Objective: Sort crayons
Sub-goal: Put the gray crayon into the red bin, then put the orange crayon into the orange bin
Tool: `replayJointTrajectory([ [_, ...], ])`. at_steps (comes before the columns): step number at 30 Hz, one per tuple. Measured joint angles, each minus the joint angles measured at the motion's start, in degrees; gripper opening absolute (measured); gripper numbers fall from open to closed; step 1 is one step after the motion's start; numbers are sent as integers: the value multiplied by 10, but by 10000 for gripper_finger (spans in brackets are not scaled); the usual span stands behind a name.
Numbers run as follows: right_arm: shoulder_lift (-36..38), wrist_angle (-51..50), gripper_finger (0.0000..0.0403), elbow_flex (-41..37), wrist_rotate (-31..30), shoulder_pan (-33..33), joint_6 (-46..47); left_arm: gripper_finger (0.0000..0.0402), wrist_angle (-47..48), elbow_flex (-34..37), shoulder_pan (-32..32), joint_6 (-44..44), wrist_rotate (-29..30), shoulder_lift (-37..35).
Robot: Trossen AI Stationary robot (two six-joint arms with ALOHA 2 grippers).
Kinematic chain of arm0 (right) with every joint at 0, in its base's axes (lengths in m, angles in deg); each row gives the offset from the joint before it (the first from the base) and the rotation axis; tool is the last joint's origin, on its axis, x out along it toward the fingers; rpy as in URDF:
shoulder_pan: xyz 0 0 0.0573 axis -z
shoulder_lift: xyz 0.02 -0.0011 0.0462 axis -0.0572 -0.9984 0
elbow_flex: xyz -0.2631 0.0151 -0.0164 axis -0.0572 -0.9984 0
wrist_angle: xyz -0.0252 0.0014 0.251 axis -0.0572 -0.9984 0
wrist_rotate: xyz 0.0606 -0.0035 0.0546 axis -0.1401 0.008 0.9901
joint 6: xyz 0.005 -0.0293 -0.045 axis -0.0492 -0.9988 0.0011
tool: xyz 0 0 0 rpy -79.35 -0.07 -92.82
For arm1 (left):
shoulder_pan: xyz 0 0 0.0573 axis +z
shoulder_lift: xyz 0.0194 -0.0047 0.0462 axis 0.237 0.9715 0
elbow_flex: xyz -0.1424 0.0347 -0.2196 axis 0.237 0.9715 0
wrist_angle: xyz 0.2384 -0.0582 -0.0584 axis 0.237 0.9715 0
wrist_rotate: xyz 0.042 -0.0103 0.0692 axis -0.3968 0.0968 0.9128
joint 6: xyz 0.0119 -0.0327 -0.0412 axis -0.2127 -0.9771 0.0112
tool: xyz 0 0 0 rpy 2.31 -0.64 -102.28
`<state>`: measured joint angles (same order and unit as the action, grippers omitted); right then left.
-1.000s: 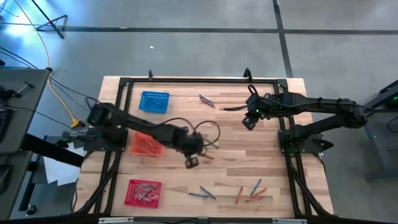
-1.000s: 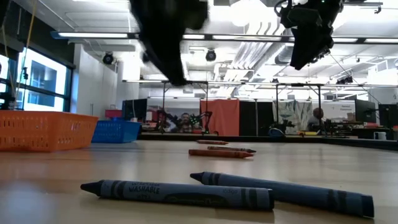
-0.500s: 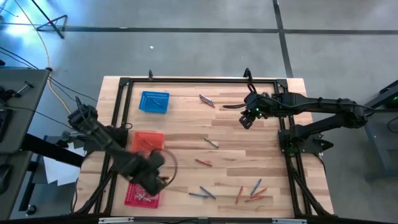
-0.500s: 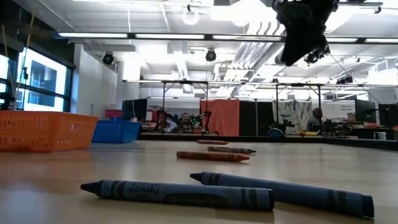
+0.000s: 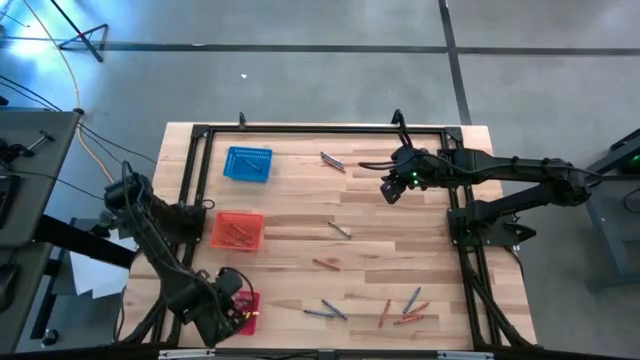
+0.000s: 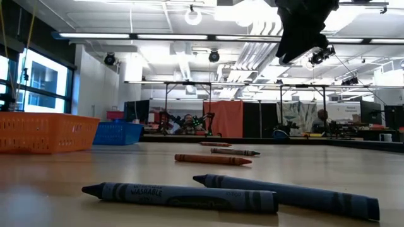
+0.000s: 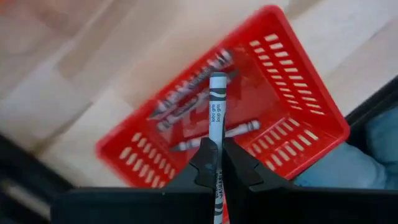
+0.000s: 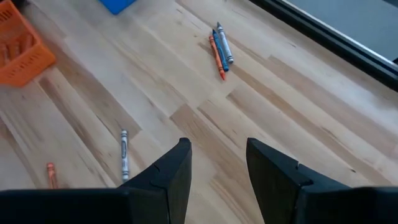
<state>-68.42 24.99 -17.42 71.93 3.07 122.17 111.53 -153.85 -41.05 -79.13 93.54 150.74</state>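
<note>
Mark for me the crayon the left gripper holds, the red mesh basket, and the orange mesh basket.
Grey-white crayon held by left gripper [image 7: 217, 106], left wrist view: middle of its paper wrap.
Red square mesh basket [image 7: 298, 118], left wrist view: its side wall.
Orange square mesh basket [image 5: 218, 240], high view: its rim.

Bright overhead ceiling lights [image 6: 192, 16]; left wrist view's red basket [image 7: 298, 99] perhaps motion-blurred.

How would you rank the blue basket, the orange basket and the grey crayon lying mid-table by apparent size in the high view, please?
1. Orange basket and blue basket: about alike, too close to rank.
2. Grey crayon: by far the smallest, a thin stick.
</note>
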Motion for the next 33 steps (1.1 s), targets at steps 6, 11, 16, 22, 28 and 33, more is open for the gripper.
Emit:
replayJointTrajectory([
  [6,0,0,149,0,0,0,9,0,-64,32,-14,-10,3,0],
  [11,0,0,149,0,0,0,13,6,-80,42,-18,18,22,0],
  [16,0,0,149,0,0,0,13,31,-79,41,-11,69,31,0],
  [22,0,1,149,0,0,0,13,65,-79,41,-4,91,30,0],
  [28,0,1,149,0,0,0,13,90,-76,41,-4,105,37,0],
  [33,0,1,149,0,0,0,13,91,-74,41,6,125,28,0],
])
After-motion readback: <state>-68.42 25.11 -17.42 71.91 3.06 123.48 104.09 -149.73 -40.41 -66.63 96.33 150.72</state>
